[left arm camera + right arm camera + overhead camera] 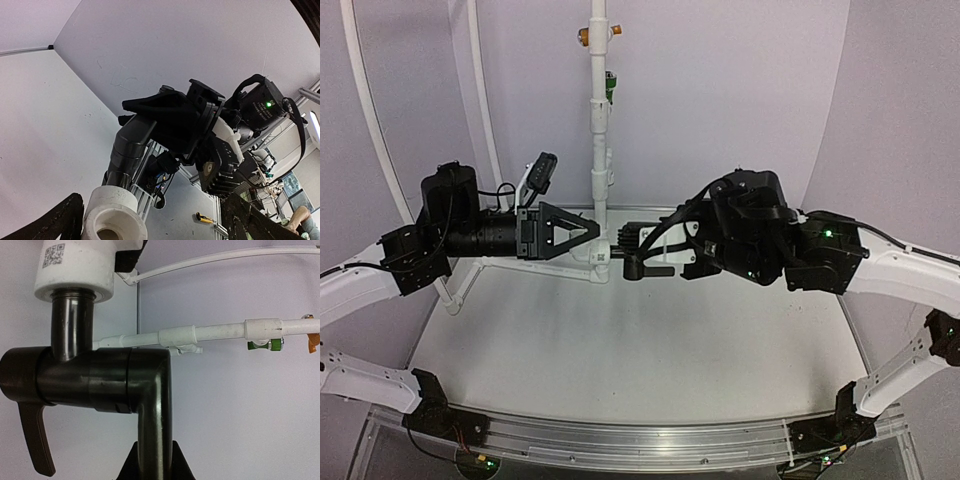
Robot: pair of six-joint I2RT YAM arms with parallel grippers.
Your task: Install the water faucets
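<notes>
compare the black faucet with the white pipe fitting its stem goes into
The black faucet is dark and glossy; the white fitting is pale and matt. The faucet's stem is narrower than the fitting's collar around it. The faucet has a side lever; the fitting has a QR label. Both are round in section and joined on one axis.

Top view high, wide; wrists close, sharing tap.
</notes>
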